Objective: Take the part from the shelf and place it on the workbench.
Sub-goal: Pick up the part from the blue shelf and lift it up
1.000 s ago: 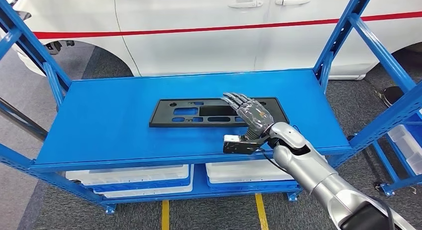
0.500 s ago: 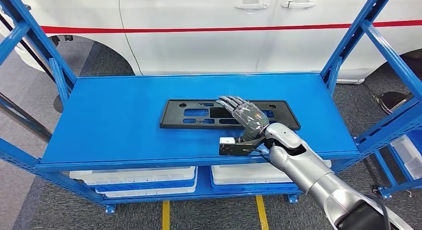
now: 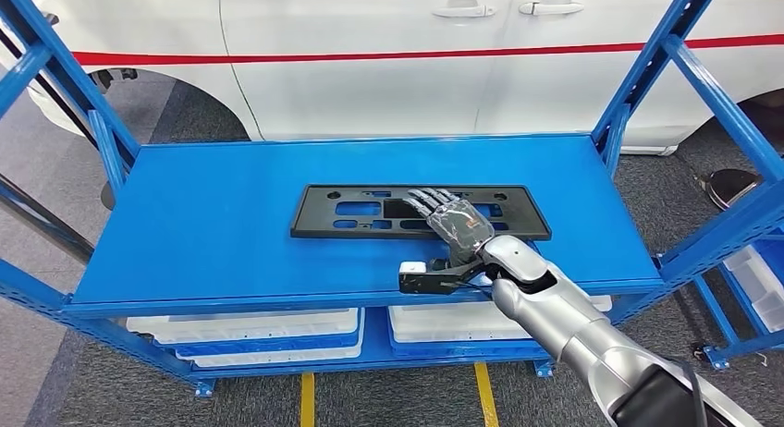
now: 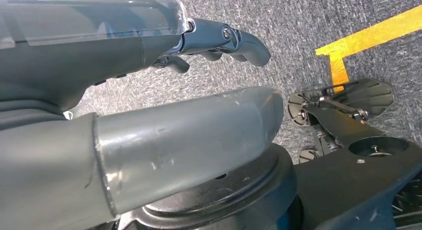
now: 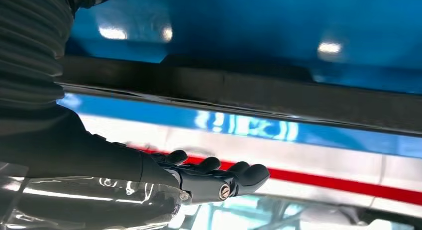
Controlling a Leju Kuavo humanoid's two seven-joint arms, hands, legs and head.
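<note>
The part [image 3: 421, 212], a long flat black plastic panel pierced with rectangular cutouts, lies flat near the middle of the top deck of a blue steel shelf [image 3: 213, 224], its long side parallel to the deck's front edge, an orientation that leaves the near edge open to a reach from the front. Behind the shelf stands a white car [image 3: 370, 67] with a red stripe along its doors. The robot's right hand [image 3: 453, 222] is stretched palm-down over the right half of the part, fingers extended and held together rather than curled; it grips nothing, and whether the fingertips touch the plastic cannot be told from the head view. The right wrist view, looking along the hand, shows the dark fingers [image 5: 234, 176] straight and unclenched, with the part's long black edge running across the blue deck. Judging by that flat posture, the hand appears to be lining up to slide over or under an edge, since a thin panel lying flush on the deck offers little to pinch from above. The left hand [image 4: 149, 75] hangs beside the body over grey carpet [image 4: 298, 21] marked with yellow tape [image 4: 368, 36], fingers loosely bent around nothing. On the lower deck sit white trays with blue rims [image 3: 268, 330]; what they contain cannot be made out.
</note>
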